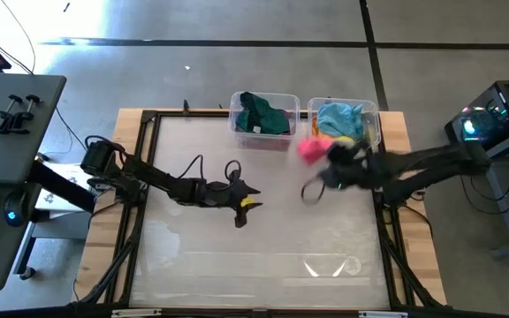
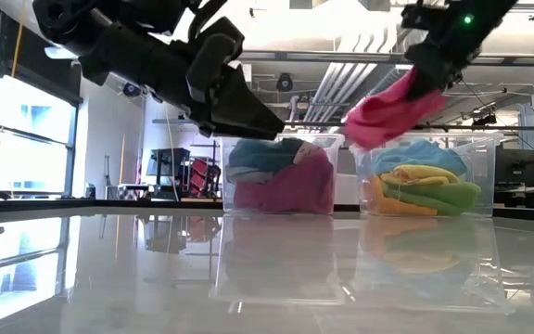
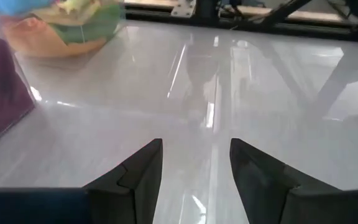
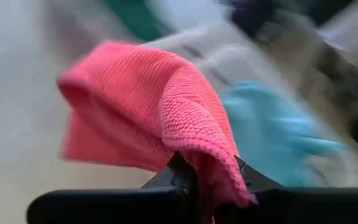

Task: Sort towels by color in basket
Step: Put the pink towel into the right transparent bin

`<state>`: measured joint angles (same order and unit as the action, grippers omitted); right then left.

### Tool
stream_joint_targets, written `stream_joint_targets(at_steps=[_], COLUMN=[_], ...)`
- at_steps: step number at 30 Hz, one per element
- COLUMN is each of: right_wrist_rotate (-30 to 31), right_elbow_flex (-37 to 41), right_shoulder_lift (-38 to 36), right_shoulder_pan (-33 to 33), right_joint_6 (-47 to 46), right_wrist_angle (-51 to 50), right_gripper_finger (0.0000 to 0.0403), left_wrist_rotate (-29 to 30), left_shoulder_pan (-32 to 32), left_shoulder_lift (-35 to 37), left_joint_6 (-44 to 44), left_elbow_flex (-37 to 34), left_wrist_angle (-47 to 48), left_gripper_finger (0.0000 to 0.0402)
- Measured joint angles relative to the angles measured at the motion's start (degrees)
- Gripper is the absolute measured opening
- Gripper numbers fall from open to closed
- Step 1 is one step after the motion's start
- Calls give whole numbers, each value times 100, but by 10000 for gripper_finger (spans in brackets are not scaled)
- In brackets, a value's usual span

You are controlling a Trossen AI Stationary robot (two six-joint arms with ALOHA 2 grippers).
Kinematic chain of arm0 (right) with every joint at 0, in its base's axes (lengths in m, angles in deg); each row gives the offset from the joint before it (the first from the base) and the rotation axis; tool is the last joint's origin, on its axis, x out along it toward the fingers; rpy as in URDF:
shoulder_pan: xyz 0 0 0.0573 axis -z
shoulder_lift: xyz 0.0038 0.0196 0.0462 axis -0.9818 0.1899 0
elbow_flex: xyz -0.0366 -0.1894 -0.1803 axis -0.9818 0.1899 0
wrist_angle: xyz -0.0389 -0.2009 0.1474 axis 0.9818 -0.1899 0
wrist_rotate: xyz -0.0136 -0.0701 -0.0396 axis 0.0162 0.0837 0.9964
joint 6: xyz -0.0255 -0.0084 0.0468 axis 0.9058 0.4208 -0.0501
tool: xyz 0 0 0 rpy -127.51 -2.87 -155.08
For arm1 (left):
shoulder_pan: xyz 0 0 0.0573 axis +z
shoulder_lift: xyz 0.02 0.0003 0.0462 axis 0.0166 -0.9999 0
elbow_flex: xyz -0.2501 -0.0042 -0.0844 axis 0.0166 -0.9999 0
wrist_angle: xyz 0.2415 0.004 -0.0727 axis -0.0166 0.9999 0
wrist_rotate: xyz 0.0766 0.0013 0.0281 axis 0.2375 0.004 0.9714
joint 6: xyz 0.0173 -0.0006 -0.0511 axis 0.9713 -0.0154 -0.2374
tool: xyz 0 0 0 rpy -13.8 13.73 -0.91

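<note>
My right gripper point(image 1: 325, 159) is shut on a pink towel point(image 1: 313, 147), lifted just in front of the right clear bin point(image 1: 374, 119). That bin holds light blue, yellow, orange and light green towels point(image 2: 425, 190). The left clear bin point(image 1: 235, 119) holds dark green, grey and magenta towels point(image 2: 281, 181). My left gripper point(image 3: 194, 165) is open and holds nothing, hovering over the middle of the table point(image 1: 263, 256). My right gripper pinches a bunched fold of the pink towel point(image 4: 213, 168) between its two fingers. The towel is lifted clear of the table and hangs out beyond the fingers point(image 2: 383, 111), slack, near the right bin's front wall.
The two bins stand side by side at the table's far edge. A wooden frame point(image 1: 131, 132) with dark rails borders the shiny table top. A grey desk with clamps point(image 1: 11, 110) stands left of the table, and equipment with lights point(image 1: 493, 115) to its right.
</note>
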<state>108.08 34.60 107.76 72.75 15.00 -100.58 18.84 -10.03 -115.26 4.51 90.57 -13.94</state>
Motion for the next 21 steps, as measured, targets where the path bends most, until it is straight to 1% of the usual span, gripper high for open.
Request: stream_joint_targets(at_steps=[1,3,5,6,8,11,13,15,18,21], right_wrist_rotate=[97,101,9,-132,-677,-1860,-2594,-3167,-3750,-3986], right_elbow_flex=[-163,-435,-605,-647,-663,-598,-527,-519,-519,-519], right_shoulder_lift=[-141,-382,-530,-554,-565,-452,-267,-43,356,748], right_shoulder_pan=[232,858,1590,1983,2789,3997,4695,5257,5868,6181], right_joint_6=[-70,42,633,1015,1855,3002,3496,3713,3843,4011], right_wrist_angle=[-312,-757,-771,-673,-312,432,822,1079,1189,1179], right_gripper_finger=[16,16,16,16,16,16,16,16,17,24], left_wrist_rotate=[0,4,5,6,7,9,9,9,9,9], left_shoulder_pan=[0,2,2,2,2,2,-3,-9,-9,-9], left_shoulder_lift=[0,0,0,0,0,0,0,0,0,0], left_joint_6=[2,4,4,4,4,4,4,4,4,4], left_elbow_flex=[-10,-36,-42,-44,-44,-44,-44,-44,-44,-44], left_wrist_angle=[-65,-194,-214,-235,-267,-253,-260,-254,-256,-257], left_gripper_finger=[173,173,173,173,172,172,172,172,172,172])
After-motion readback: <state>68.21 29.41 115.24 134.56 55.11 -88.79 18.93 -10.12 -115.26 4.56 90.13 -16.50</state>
